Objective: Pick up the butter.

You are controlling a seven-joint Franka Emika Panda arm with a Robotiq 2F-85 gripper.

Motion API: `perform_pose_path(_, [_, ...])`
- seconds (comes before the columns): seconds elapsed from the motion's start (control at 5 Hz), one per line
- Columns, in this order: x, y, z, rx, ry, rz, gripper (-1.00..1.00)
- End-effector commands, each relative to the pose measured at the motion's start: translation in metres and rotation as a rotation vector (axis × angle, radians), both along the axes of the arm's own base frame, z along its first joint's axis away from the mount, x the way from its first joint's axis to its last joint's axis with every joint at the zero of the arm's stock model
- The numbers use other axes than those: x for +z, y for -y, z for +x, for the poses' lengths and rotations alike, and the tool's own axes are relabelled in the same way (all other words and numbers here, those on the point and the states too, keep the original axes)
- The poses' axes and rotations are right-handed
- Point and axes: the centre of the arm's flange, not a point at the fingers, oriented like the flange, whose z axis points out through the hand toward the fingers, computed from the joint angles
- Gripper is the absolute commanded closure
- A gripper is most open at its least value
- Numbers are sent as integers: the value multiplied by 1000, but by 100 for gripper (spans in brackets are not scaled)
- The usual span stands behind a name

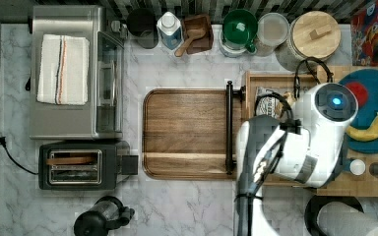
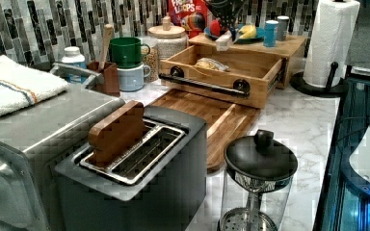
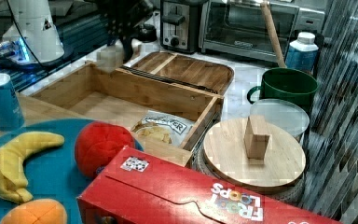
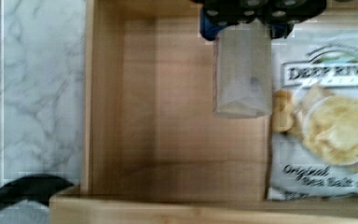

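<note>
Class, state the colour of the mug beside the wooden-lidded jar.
Green; the mug shows best in the right view.

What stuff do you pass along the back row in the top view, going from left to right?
Going across the top view's back row: toaster oven → black cup → blue-labelled bottle → wooden spoon holder → green mug → clear-lidded jar → wooden-lidded jar → cereal box.
</note>
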Motion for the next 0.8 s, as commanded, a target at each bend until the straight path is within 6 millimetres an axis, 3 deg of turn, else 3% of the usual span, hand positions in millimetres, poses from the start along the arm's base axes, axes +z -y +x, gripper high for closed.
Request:
perform_pose_path(0.2, [158, -132, 40, 43, 273, 20, 100])
perform_pose_path(0.6, [185, -164, 27, 39, 291, 80, 100])
perform_pose_path(0.8, [145, -190, 26, 84, 173, 69, 100])
